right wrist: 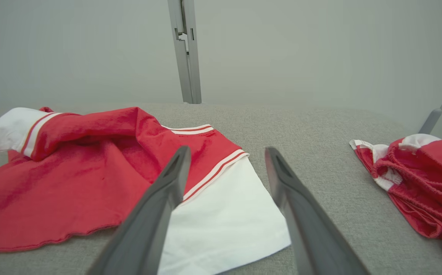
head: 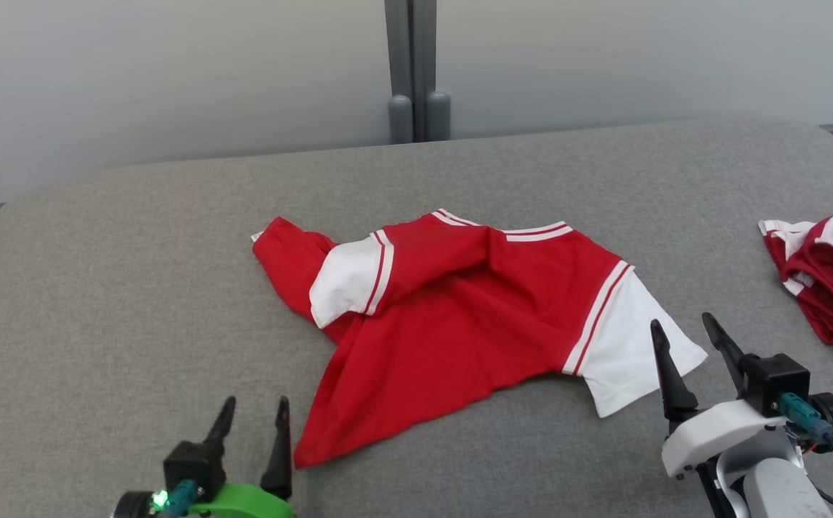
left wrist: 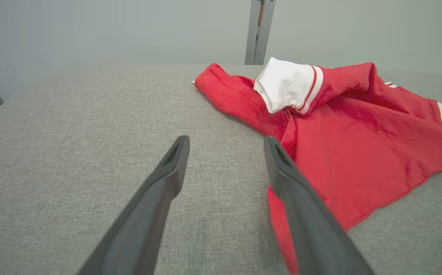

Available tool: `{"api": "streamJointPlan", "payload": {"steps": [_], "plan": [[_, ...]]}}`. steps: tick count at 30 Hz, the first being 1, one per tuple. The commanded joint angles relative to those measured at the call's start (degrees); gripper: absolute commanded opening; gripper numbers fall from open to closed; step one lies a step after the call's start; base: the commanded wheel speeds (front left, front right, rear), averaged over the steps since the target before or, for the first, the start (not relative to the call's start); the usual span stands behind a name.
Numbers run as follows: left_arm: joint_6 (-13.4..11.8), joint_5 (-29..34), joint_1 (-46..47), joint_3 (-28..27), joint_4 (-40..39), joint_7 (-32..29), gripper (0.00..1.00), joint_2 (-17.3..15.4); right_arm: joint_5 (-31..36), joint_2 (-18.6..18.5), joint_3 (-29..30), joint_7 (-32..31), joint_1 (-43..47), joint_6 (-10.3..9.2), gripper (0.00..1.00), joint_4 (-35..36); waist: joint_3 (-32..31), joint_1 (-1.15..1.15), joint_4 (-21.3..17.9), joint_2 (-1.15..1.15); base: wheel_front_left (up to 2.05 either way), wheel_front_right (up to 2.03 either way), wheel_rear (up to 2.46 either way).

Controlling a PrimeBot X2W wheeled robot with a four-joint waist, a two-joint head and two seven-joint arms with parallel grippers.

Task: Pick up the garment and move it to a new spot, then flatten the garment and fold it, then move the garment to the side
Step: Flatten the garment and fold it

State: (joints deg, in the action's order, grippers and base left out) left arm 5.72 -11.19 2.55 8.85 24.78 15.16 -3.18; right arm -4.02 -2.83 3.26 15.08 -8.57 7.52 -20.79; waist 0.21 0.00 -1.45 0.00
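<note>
Across the middle of the grey cloth-covered table [head: 136, 288] the garment [head: 460, 309] is spread, rumpled and only partly flattened, with a plain red side turned up. Its striped collar edge is set toward the far side, and its body is drawn out to a pointed hem corner at the near left. The left white sleeve [head: 344, 277] is folded back over the red body. The right white sleeve [head: 632, 345] is laid flat on the table and reaches toward the near right. Red-and-white striped trim is seen where each sleeve meets the body.

At the near left, the left gripper [head: 256, 401] is held with its two dark fingers apart and nothing between them. It is placed just beside the hem corner; whether the cloth is touched by its right-hand finger cannot be told. From the left wrist, the left gripper [left wrist: 225, 139] is seen parted over bare table, with the garment [left wrist: 358, 133] to its right.

At the near right, the right gripper [head: 681, 321] is likewise spread wide and empty, by the near-right edge of the flat sleeve. From the right wrist, that sleeve [right wrist: 225, 214] is seen lying between and beneath the parted fingers of the right gripper [right wrist: 226, 149].

A smaller red cloth lump [head: 830, 277] with white striped edges is bunched at the table's right edge, well apart from the garment. A grey post [head: 416, 72] is seen behind the far edge.
</note>
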Motion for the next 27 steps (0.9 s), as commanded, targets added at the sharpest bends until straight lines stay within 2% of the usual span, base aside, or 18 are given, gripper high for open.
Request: {"api": "streamJointPlan", "payload": {"steps": [1, 9, 18, 22, 27], "plan": [[0.8, -1.2, 0.0, 1.1, 2.5, 0.0, 1.0, 0.0, 0.4, -0.2, 0.0, 0.1, -0.2, -0.07, 1.0, -0.6, 0.5, 0.0, -0.2, 0.0, 0.0, 0.0, 0.0], [1.6, -5.0, 2.2, 5.2, 8.8, 0.0, 1.0, 0.1, 1.6, -0.2, 0.4, 0.1, -1.1, -0.07, 1.0, -1.6, 2.8, 0.0, -1.1, 0.0, 0.0, 0.0, 0.0], [1.2, -5.5, 4.8, 9.5, 16.0, -0.1, 1.0, 0.1, 4.2, -0.2, 2.4, 0.1, -2.8, -0.07, 1.0, -3.9, 5.3, 0.0, -1.0, 0.0, 0.0, 0.0, 0.0], [1.4, -6.4, 5.8, 11.6, 15.4, -0.2, 1.0, 0.3, 6.2, -0.2, 4.9, 0.1, -4.1, -0.07, 1.0, -6.4, 6.2, 0.0, -0.6, 0.0, 0.0, 0.0, 0.0], [0.3, -7.6, 5.5, 10.6, 10.2, -0.1, 1.0, 0.1, 7.6, -0.2, 7.0, 0.1, -5.4, -0.07, 1.0, -8.0, 6.6, 0.0, 0.0, 0.0, 0.0, 0.0, 0.0]]}}
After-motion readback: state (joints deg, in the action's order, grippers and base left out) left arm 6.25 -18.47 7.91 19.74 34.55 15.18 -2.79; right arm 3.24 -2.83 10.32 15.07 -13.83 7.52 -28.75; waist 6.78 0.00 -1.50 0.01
